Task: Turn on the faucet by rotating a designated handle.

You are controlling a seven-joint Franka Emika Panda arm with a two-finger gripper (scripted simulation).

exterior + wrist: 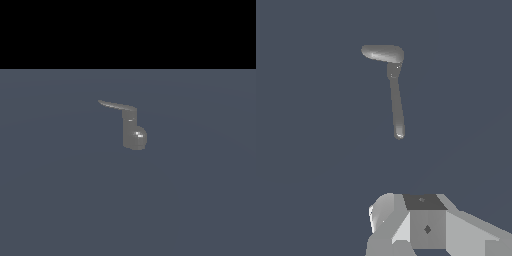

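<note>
Hovering well apart from the faucet (383, 53), the hand (426, 227) is holding nothing, and I cannot tell how far it is opening. The handle (397, 107) is jutting from the faucet's top toward the exterior view's left. Approaching off-line risks the fingers slipping past its narrow tip; no containers are showing.

The arm is out of the exterior view entirely. In the wrist view only part of the gripper (428, 227) shows, its grey and white blocks cut off by the picture's edge; the fingertips are out of frame, so whether the jaws stand apart or together cannot be told. From the wrist camera the faucet (382, 53) shows as a long, thin stem with the flat handle across its top, and where the handle (397, 106) joins it is plain to see.
</note>
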